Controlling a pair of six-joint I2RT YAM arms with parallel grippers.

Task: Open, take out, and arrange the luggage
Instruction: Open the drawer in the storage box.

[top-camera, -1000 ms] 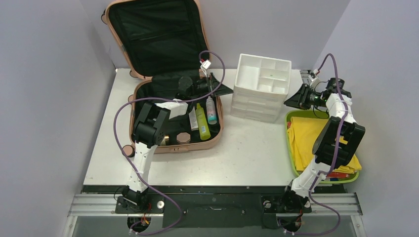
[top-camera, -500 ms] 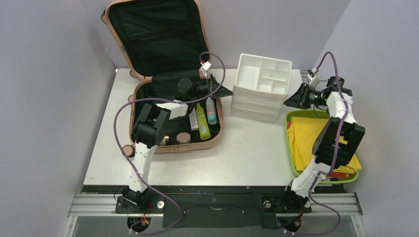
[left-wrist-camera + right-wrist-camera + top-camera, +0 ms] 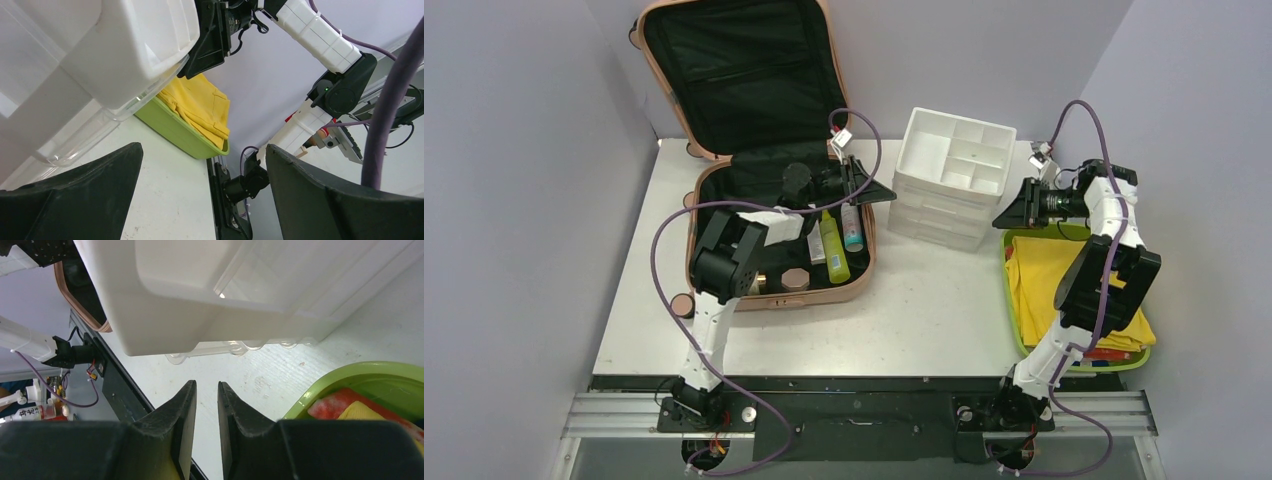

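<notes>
- The luggage (image 3: 739, 75) is found at the far left of the table, opened. Its lid is leaned back against the wall and its base is loaded with bottles and small jars. The lid could be tipped forward onto the left arm if the shell is nudged.
- The left gripper (image 3: 204, 155) is held with its jaws spread wide and nothing between them. It is placed above the right rear corner of the base and aimed sideways toward the white drawer organizer (image 3: 954, 175) — a reach made from this pose could be carried past the contents altogether.
- The yellow-green bottle (image 3: 833, 247) and the clear bottle (image 3: 852, 222) are laid just beside each other. Both could be caught by so wide a spread, or one could be rolled away as the other is pinched.
- The purple cable (image 3: 395, 100) of the left arm is looped up near the lid's edge and could be snagged there.
- The right gripper (image 3: 206, 390) is narrowed to a slim gap, with nothing held. It is close to the organizer's corner and beside the far end of the lime-green tray (image 3: 345, 380). The stacked drawers could be shoved — or the tray's rim clipped — if the arm is swung without first being lifted.
</notes>
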